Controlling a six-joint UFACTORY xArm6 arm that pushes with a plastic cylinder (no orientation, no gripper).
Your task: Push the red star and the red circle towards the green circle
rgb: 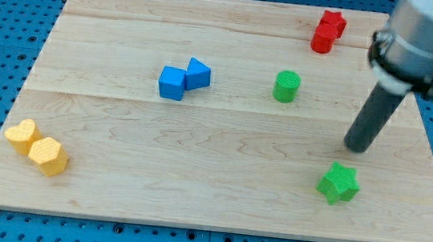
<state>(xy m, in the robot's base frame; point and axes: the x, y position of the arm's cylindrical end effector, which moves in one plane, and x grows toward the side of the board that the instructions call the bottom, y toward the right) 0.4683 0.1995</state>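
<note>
The red star [333,22] and the red circle [322,40] touch each other at the view's top right of the wooden board [194,183]. The green circle [287,86] stands below and left of them, apart from both. My tip [355,147] is on the board at the right, below and right of the green circle and well below the red pair, touching no block. It is just above the green star [338,184].
A blue cube [172,82] and a second blue block [198,74] touch near the board's middle. A yellow heart [21,134] and a yellow hexagon [47,156] sit at the bottom left. Blue pegboard surrounds the board.
</note>
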